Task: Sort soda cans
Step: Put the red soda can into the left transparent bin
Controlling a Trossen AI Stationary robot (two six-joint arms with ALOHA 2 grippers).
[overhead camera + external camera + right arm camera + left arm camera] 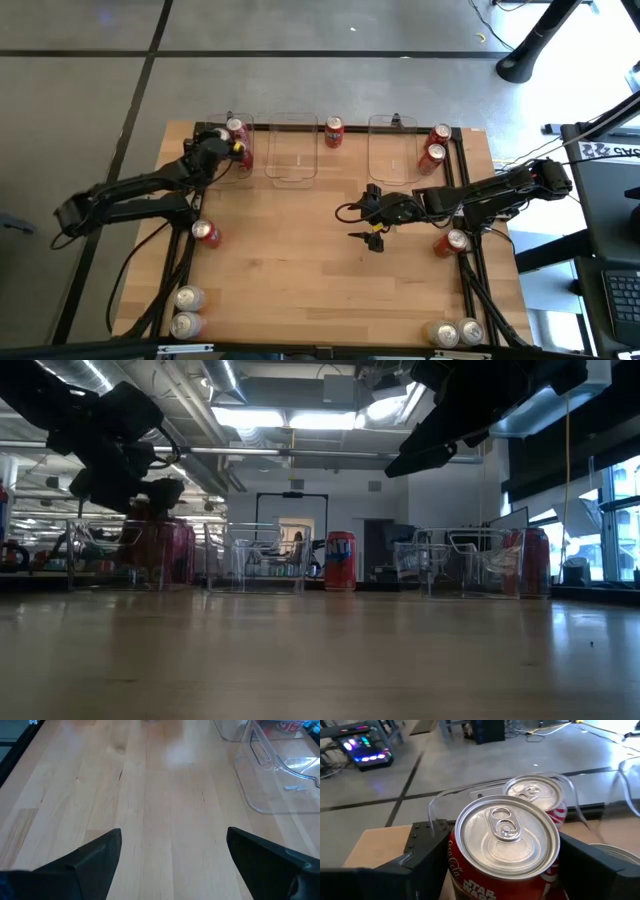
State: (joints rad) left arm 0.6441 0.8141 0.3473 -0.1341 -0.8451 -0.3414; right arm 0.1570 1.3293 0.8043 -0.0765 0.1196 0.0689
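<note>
Now left end effector (502, 865) snug around soda can (502, 845).

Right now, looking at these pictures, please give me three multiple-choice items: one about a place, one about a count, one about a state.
1. Where is the left gripper?
A. at the left bin
B. at the table's near right corner
C. over the middle bin

2. How many clear bins stand along the far edge?
A. one
B. three
C. five

3. What is the state of the right gripper?
A. shut on a can
B. open, holding nothing
C. out of view

Answers:
1. A: the high view shows the left arm reaching to the left bin, and the left wrist view shows its fingers around a red can at the bin's rim.
2. B: the high view shows the left and middle bins and a right bin.
3. B: the right wrist view shows its fingers spread with only bare table between them.
</note>
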